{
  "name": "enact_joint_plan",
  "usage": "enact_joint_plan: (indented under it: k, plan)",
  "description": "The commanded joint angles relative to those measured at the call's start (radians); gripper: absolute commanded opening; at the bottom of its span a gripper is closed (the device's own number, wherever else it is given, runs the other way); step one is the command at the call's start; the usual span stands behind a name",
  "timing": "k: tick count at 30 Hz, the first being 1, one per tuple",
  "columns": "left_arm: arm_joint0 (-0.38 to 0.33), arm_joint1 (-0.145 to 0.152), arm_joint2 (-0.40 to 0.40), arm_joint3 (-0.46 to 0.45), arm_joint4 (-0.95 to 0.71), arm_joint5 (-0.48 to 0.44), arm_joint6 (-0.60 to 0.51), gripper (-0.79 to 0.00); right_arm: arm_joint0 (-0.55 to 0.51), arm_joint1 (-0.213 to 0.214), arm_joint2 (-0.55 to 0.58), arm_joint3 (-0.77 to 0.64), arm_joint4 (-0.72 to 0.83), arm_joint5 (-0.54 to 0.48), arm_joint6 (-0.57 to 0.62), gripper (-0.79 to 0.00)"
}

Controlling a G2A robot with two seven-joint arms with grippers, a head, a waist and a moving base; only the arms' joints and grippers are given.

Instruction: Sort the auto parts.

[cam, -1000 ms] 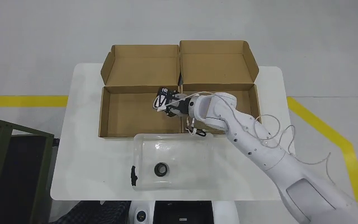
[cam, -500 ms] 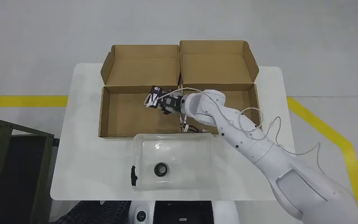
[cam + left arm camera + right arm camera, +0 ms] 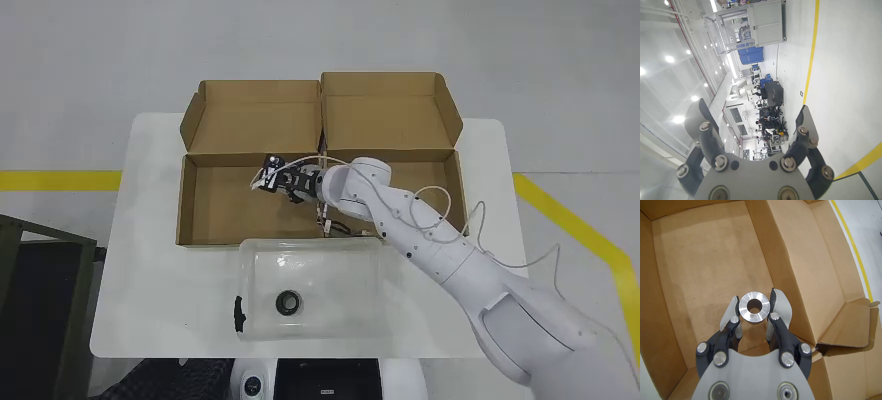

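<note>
Grey floor (image 3: pixel 560 60) with a yellow line; a white counter (image 3: pixel 150 280) stands on it.

Containers:
- Left box (image 3: pixel 225 215), cardboard, lid folded back. It sits on the far half of the counter. Its bare cardboard bottom (image 3: pixel 706 256) shows under the right claw.
- Right box (image 3: pixel 447 172), same kind, lid back, touching the left box along a shared wall. The right arm (image 3: pixel 440 250) lies across its near part and hides most of its bottom.
- Clear bin (image 3: pixel 260 262), just in front of the boxes. It holds a black ring (image 3: pixel 289 300) left of centre. A black clip (image 3: pixel 238 314) sits at the bin's left edge; I cannot tell whether it is inside or on the rim.

In the way: the right arm runs from the near right corner, over the bin's far right corner and the wall between the boxes.

Claws:
- Right claw (image 3: pixel 268 176), over the back of the left box, right of its middle. The fingers (image 3: pixel 780 300) are closed on a bushing (image 3: pixel 754 307), one on each side. The bushing is a short metal cylinder with its bore facing the wrist camera.
- Left claw (image 3: pixel 753 103), spread wide with nothing between the fingers, pointed out at a workshop hall.
</note>
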Motion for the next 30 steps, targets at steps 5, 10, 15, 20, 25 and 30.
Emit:
enact_joint_plan:
  k: [5, 10, 15, 20, 25, 30]
  plan:
    - [0.000, 0.000, 0.000, 0.000, 0.000, 0.000, 0.000, 0.000, -0.002, -0.013, 0.000, 0.027, -0.011, -0.006, -0.006, -0.529]
    - [0.000, 0.000, 0.000, 0.000, 0.000, 0.000, 0.000, 0.000, -0.007, -0.021, 0.006, 0.040, -0.022, -0.012, -0.007, -0.468]
    - [0.000, 0.000, 0.000, 0.000, 0.000, 0.000, 0.000, 0.000, -0.011, -0.022, 0.023, 0.026, -0.039, -0.015, -0.012, -0.449]
    - [0.000, 0.000, 0.000, 0.000, 0.000, 0.000, 0.000, 0.000, -0.024, -0.009, 0.059, -0.047, -0.073, -0.029, -0.013, -0.437]
    - [0.000, 0.000, 0.000, 0.000, 0.000, 0.000, 0.000, 0.000, -0.076, 0.021, 0.115, -0.175, -0.100, -0.064, 0.007, -0.428]
    - [0.000, 0.000, 0.000, 0.000, 0.000, 0.000, 0.000, 0.000, -0.167, 0.058, 0.175, -0.351, -0.132, -0.112, 0.055, -0.413]
